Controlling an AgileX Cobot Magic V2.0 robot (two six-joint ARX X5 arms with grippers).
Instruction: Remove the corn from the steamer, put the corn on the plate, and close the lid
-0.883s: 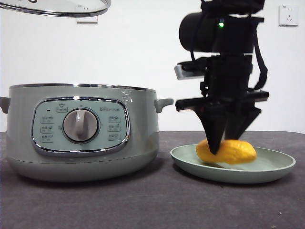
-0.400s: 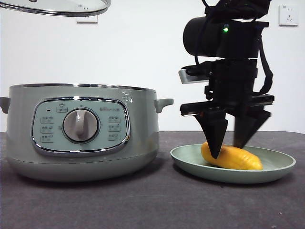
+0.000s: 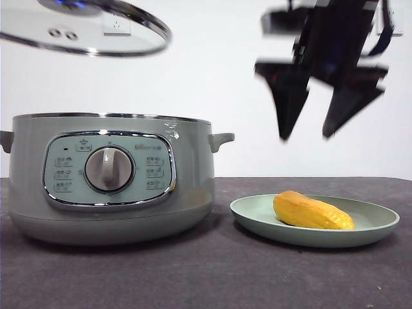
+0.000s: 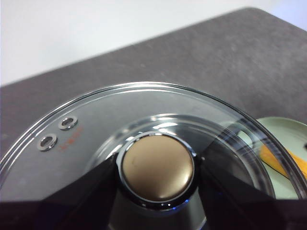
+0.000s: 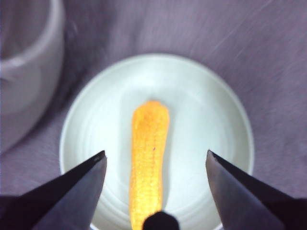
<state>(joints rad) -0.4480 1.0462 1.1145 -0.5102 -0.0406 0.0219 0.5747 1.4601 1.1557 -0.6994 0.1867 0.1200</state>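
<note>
Orange-yellow corn lies on the plate, right gripper fingers spread wide, empty, above. Left gripper fingers clamp the lid knob; closing the steamer likely comes next, needing centred lowering.

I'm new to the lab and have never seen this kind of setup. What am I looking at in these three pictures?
A two-armed robot works at a table. The front view looks level across it: a green steamer with no lid on, and beside it a plate with the corn lying on it. The other two pictures come from cameras on the wrists. The left gripper holds the glass lid by its knob, up in the air above the steamer. The right gripper hangs open above the corn, holding nothing.
</note>
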